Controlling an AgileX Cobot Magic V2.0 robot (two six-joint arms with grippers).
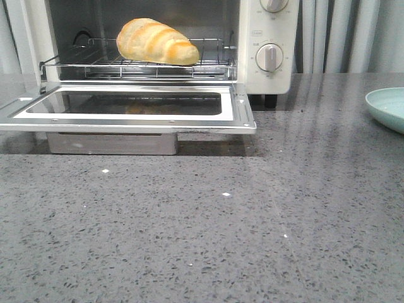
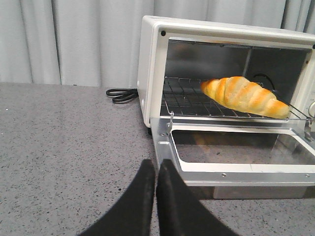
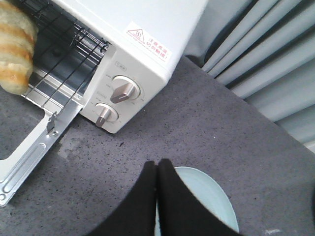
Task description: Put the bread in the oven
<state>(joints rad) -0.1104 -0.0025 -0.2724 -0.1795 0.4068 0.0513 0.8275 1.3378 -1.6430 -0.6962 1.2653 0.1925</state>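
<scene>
Hovering over the grey table [image 2: 59, 147], the left gripper [image 2: 156, 169] has its jaws pressed together, empty. Well apart, the bread [image 1: 156, 41] lies on the wire rack [image 1: 136, 62] inside the open oven [image 1: 268, 82]. Right gripper [image 3: 157, 169] jaws are also closed, above a pale plate [image 3: 209, 194].

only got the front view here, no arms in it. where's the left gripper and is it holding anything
Observer: The left gripper is shut and empty, low over the counter, off the open door's left corner.
Operator: and the right one
Observer: The right gripper is shut too, empty, above the pale green plate.
Operator: anything behind the oven on the left
Observer: A coiled black power cord lies on the counter by the oven's left side. The bread sits on the wire rack.
</scene>
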